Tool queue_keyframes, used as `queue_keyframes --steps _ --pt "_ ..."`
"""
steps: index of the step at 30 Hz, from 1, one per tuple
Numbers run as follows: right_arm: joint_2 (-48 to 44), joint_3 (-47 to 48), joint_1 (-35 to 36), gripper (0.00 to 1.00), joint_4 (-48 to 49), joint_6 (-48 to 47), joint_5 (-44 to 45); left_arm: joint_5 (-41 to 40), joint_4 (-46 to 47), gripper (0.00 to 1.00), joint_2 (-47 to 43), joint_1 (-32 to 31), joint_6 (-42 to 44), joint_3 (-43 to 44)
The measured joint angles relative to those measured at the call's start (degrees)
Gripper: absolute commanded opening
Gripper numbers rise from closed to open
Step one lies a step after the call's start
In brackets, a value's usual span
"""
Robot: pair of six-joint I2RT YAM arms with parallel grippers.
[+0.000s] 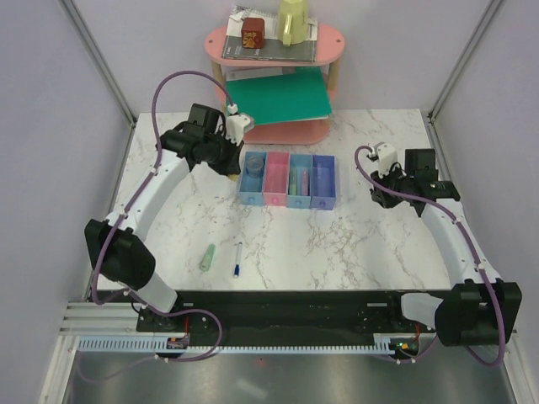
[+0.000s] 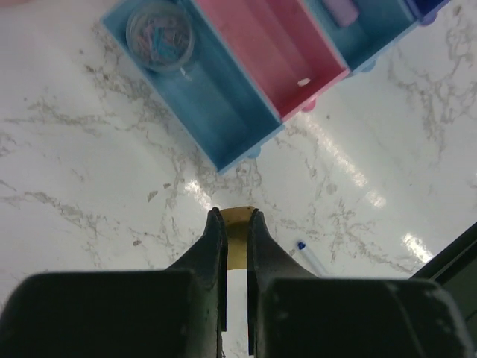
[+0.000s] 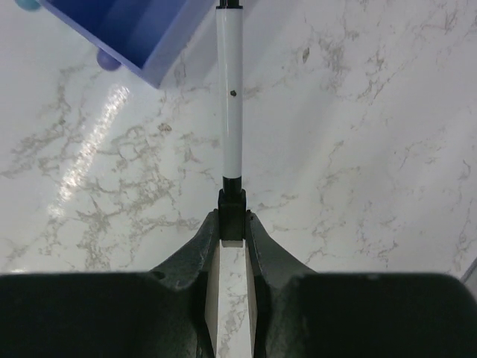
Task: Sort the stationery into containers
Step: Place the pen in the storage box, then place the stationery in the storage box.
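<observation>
On the marble desk (image 1: 354, 244), left of the trays (image 1: 276, 199), the left jaws clamp a half-hidden tan eraser (image 2: 238, 218); right of them, the right jaws clamp a pen (image 3: 233, 112), tip cut off.

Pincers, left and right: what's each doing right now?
Left pincer: closed on tan eraser.
Right pincer: closed on black-capped white pen.

You've got four trays (image 1: 275, 187) in one joined row. Two pens: a blue-tipped pen (image 1: 237, 259) on the trays' near side, and a black-tipped pen (image 3: 229, 112) off their violet-blue end. Three markers — a pale green marker (image 1: 208, 257) on the near side too, a pink-purple marker (image 2: 339, 10) and a yellow-green one inside the trays. One clear round container (image 2: 159, 35) inside them, one tan eraser (image 2: 238, 224) just outside.
</observation>
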Motion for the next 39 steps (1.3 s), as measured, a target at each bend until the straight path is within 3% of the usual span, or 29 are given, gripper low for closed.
queue_keyframes --steps 9,18,34,39 --pt "8.9 8.5 1.0 0.05 7.2 12.2 -8.7 2.5 0.5 0.02 15.2 -5.9 -5.3 16.3" --pt "18.9 12.2 8.4 0.05 15.6 17.7 -9.9 2.2 1.3 0.02 28.4 -9.3 -6.8 26.4" --pt "27.4 10.2 10.9 0.04 24.1 19.9 -8.1 -0.4 5.4 0.06 34.4 -9.5 -7.0 26.7" --pt "28.6 9.8 11.4 0.07 24.7 19.9 -7.4 -0.8 6.7 0.24 35.5 -9.5 -6.9 25.6"
